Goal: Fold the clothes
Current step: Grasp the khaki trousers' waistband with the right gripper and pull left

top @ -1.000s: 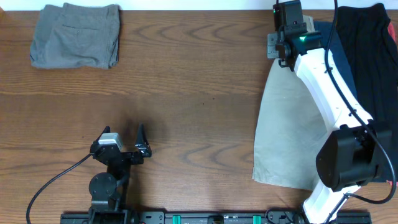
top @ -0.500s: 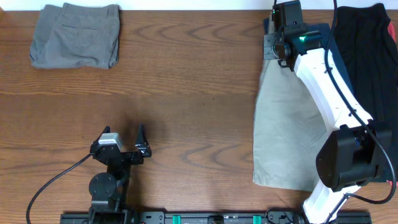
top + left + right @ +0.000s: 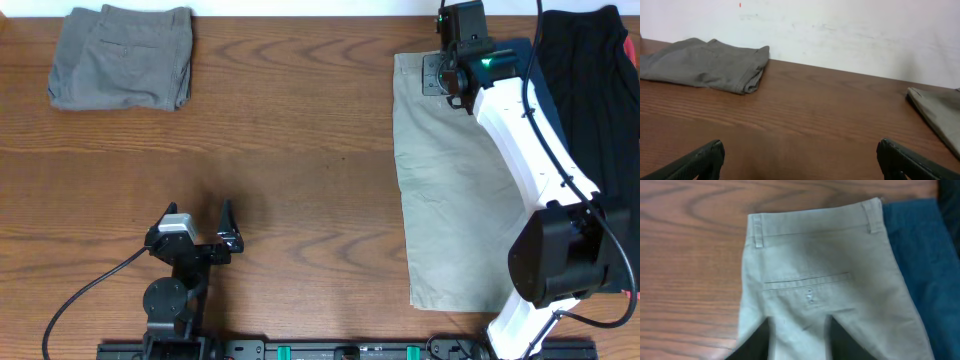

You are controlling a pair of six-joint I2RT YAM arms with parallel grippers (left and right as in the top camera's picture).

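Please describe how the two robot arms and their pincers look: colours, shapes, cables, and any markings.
The right arm has white links with bulky black joint housings, a black wrist unit with a small green light, and black cable. The left arm is black with a silver-grey block and a black cable. Left pincer fingers are black and tapered.

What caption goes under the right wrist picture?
Right gripper over khaki shorts, waistband and back pocket up, blue shorts beside them.

a lab bench: wooden table (image 3: 300, 150), bare white wall (image 3: 840, 30), mounted arms
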